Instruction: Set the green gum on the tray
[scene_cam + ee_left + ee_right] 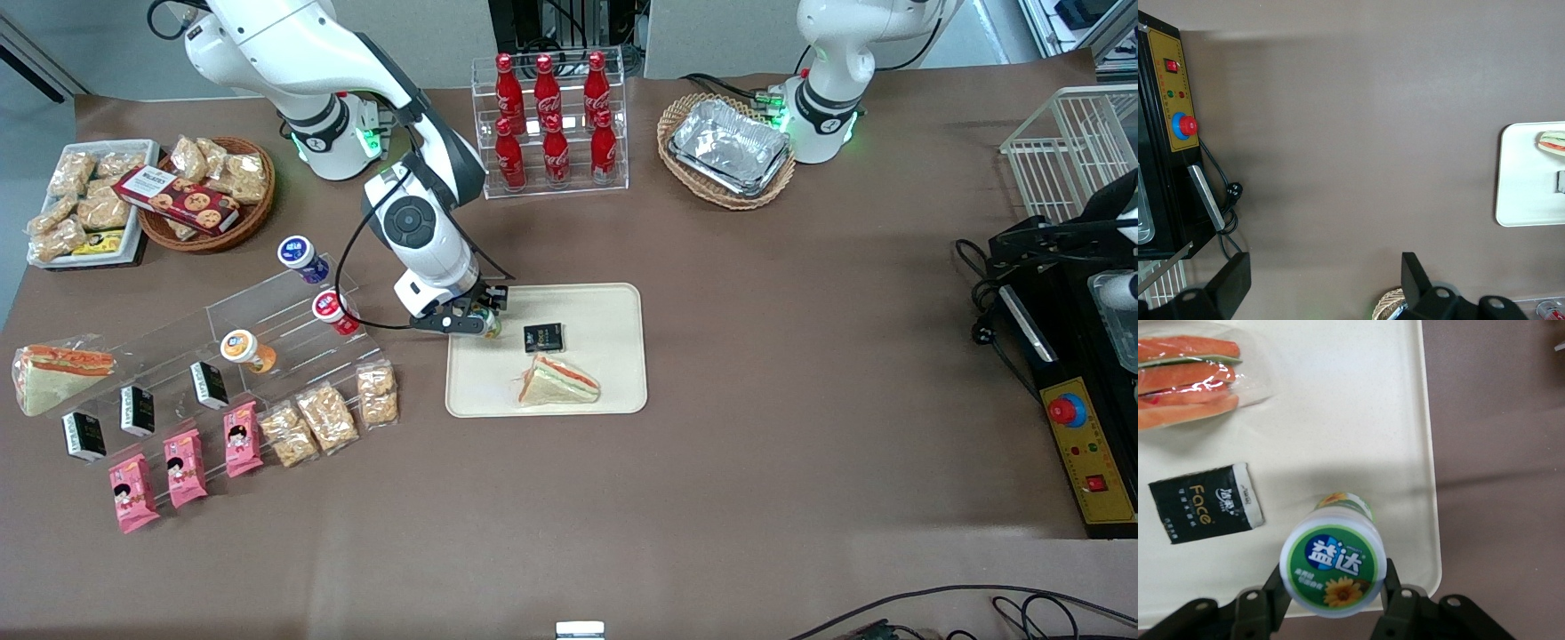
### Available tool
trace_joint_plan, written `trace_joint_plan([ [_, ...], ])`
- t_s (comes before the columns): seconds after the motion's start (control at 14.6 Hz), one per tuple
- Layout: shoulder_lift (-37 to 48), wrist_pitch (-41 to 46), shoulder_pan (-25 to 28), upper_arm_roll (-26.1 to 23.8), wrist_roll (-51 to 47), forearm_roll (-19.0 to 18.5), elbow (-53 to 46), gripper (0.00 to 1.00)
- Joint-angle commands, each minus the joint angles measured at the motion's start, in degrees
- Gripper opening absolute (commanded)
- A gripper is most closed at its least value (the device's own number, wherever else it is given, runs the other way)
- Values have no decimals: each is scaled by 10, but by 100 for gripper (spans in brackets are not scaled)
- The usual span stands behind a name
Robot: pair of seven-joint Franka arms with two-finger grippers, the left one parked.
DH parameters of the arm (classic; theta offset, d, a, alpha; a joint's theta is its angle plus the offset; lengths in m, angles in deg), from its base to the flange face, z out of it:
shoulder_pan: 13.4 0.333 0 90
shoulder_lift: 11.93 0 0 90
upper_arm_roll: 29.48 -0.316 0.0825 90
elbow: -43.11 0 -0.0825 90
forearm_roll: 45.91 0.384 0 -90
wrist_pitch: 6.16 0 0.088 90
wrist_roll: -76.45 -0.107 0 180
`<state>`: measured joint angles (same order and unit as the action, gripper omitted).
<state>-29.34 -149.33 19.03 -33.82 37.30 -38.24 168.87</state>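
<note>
The green gum is a small bottle with a green-yellow body and a white lid bearing a green label with a sunflower. My right gripper is shut on it, one finger against each side of the lid. It hangs upright just over the cream tray, close to the tray's rim. In the front view the gripper holds the gum above the corner of the tray that lies toward the working arm's end.
On the tray lie a black packet and a wrapped sandwich. A clear stepped rack with orange, red and blue-lidded bottles stands toward the working arm's end. Snack packets lie nearer the camera.
</note>
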Motion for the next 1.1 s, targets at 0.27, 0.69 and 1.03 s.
trace_joint_plan([
  [0.27, -13, -14, 3, 2, -23, 4, -8, 97],
  [0.69, 57, 77, -60, 16, 56, -1, -17, 99],
  [1.03, 125, 196, -174, 15, 154, -1, -54, 99],
])
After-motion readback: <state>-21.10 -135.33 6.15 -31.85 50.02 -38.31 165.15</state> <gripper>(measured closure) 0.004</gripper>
